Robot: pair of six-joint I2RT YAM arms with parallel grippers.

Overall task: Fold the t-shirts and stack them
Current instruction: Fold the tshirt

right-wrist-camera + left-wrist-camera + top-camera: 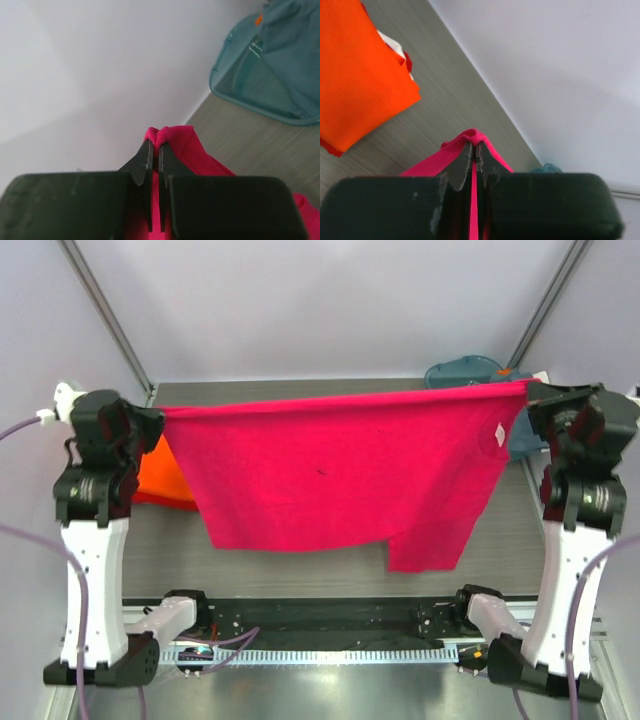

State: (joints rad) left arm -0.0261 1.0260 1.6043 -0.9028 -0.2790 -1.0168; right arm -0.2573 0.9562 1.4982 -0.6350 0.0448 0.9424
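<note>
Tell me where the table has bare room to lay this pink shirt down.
Bare table shows in the near strip between the hanging magenta t-shirt and the arm rail, and along the far edge behind it. The middle is hidden by the shirt. Crowded: the folded orange t-shirt at left, the teal basket in the far right corner.

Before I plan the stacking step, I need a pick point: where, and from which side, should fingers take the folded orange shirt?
Probably the corner of the orange shirt that juts onto the table, approached low from that open side: it lies flat and folded, so only its edges offer a pinch.
</note>
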